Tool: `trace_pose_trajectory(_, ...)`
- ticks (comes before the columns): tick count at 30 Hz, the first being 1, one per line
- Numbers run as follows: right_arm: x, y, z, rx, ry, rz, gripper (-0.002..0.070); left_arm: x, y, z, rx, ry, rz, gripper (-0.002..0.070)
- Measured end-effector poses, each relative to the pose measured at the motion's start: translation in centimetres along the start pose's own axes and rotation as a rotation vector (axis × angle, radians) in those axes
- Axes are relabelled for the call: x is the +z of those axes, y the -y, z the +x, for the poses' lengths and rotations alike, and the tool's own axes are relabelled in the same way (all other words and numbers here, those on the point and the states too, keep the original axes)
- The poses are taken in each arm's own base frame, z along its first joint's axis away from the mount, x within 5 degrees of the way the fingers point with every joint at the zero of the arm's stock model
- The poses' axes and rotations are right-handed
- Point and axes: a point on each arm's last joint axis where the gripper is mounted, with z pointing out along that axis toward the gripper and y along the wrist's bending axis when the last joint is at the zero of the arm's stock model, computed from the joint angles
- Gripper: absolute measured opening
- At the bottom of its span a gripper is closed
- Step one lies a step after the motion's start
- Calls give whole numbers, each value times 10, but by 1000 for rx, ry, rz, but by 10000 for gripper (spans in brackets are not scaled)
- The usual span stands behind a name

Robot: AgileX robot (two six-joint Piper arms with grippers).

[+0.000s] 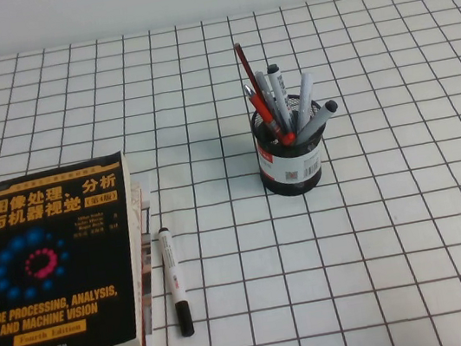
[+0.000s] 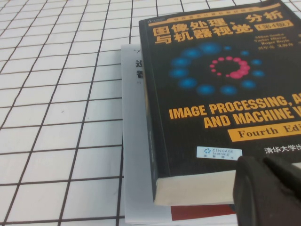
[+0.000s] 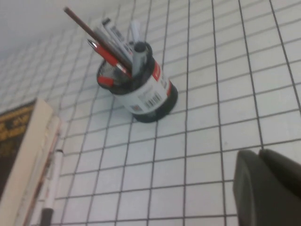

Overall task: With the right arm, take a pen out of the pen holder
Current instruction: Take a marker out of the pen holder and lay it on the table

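pen holder: black mesh cup with white label (image 1: 290, 163), upright, right of centre in the high view
pens: red, grey and black pens (image 1: 278, 95) all standing inside it
right gripper (image 3: 261, 162): jaws pressed together, empty, over bare white gridded table (image 1: 399, 243), well apart from the holder
progress: nothing done yet; approach, grasp and lift remain
left gripper (image 2: 262, 165): jaws together, over black textbook (image 1: 52, 267), lower left
loose white marker (image 1: 175, 280): just beside the book

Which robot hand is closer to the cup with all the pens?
Right. The right gripper hovers over the table facing the pen holder; the left gripper hangs over the book, far across from it.
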Motion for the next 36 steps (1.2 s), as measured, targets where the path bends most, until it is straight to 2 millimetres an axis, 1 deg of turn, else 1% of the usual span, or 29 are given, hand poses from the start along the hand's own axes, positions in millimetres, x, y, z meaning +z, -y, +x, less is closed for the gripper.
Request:
trace_pose_trajectory(3, 23, -1, -16, -30, -111, 36, -16, 0, 0, 0, 0, 0, 0, -4)
trace_pose_trajectory(7, 51, -6, -40, -83, -175, 41, -16, 0, 0, 0, 0, 0, 0, -4)
trace_pose_trajectory(9, 66, -16, -53, -122, -183, 19, -16, 0, 0, 0, 0, 0, 0, -4)
trace_pose_trajectory(11, 85, -29, -61, -173, -189, -10, -16, 0, 0, 0, 0, 0, 0, -4)
trace_pose_trajectory(14, 111, -47, -64, -237, -167, -42, -16, 0, 0, 0, 0, 0, 0, -4)
trace_pose_trajectory(16, 124, -57, -62, -267, -124, -54, -16, 0, 0, 0, 0, 0, 0, -4)
trace_pose_trajectory(19, 140, -71, -52, -325, -73, -74, -12, 0, 0, 0, 0, 0, 0, -4)
trace_pose_trajectory(21, 150, -77, -43, -360, -24, -77, 6, 0, 0, 0, 0, 0, 0, -4)
trace_pose_trajectory(23, 159, -77, -32, -401, 20, -65, 43, 0, 0, 0, 0, 0, 0, -4)
trace_pose_trajectory(25, 165, -73, -21, -431, 90, -45, 87, 0, 0, 0, 0, 0, 0, -4)
trace_pose_trajectory(27, 171, -65, -10, -438, 153, -36, 132, 0, 0, 0, 0, 0, 0, -4)
trace_pose_trajectory(30, 177, -53, 6, -386, 257, -81, 210, 0, 0, 0, 0, 0, 0, -4)
trace_pose_trajectory(33, 184, -48, 19, -333, 306, -143, 278, 0, 0, 0, 0, 0, 0, -4)
trace_pose_trajectory(36, 196, -45, 29, -319, 334, -183, 341, 0, 0, 0, 0, 0, 0, -4)
